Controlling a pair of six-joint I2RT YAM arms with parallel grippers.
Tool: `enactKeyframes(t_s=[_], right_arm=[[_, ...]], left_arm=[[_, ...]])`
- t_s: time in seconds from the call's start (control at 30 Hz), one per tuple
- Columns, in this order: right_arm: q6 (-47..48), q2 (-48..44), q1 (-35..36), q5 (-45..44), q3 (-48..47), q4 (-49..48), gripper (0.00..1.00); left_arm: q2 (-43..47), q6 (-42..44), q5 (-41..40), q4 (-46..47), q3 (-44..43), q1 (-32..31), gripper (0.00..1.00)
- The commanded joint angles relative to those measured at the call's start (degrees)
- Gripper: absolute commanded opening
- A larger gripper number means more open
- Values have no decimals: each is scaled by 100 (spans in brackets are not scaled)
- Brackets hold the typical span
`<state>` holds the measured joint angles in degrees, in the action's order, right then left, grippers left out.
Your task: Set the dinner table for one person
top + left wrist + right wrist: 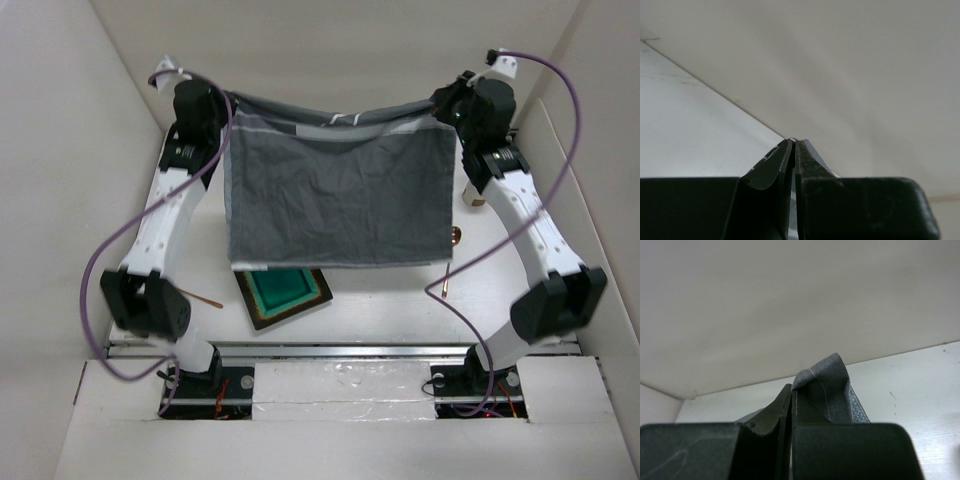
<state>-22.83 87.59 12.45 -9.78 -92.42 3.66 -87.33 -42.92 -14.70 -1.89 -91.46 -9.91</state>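
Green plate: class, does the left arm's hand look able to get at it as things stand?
Probably not yet. The left hand is shut on a corner of the grey mat, held up at the far side, and the mat overhangs part of the green plate.

Grey cloth mat [338, 195]: spread wide, hanging clear of the surface, top edge sagging between two raised corners, pale stripe near the top. Bunched fold of it shows in right wrist view [827, 385].

Square plate [284, 297]: green centre, dark brown rim, flat on dinner table [380, 300], far part hidden behind mat's lower edge.

Thin copper-coloured stick [205, 299]: left of plate, not touching.

Small copper-coloured round piece [456, 236]: beside mat's lower right corner, kind unclear.

Plain white walls [60, 150] on three sides.
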Motion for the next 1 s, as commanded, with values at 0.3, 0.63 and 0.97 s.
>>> enactKeyframes(t_s=[0.3, 0.63, 0.97], right_arm=[[-521, 2017, -542, 1488, -3283, 321, 0], [-828, 575, -700, 2040, 1785, -2017, 0], [-846, 1084, -753, 2446, 3722, -2643, 0]], left_arm=[[-1999, 222, 1399, -393, -3670, 692, 0], [364, -155, 1347, 2797, 2577, 745, 0], [58, -463, 1285, 3573, 4856, 745, 0]])
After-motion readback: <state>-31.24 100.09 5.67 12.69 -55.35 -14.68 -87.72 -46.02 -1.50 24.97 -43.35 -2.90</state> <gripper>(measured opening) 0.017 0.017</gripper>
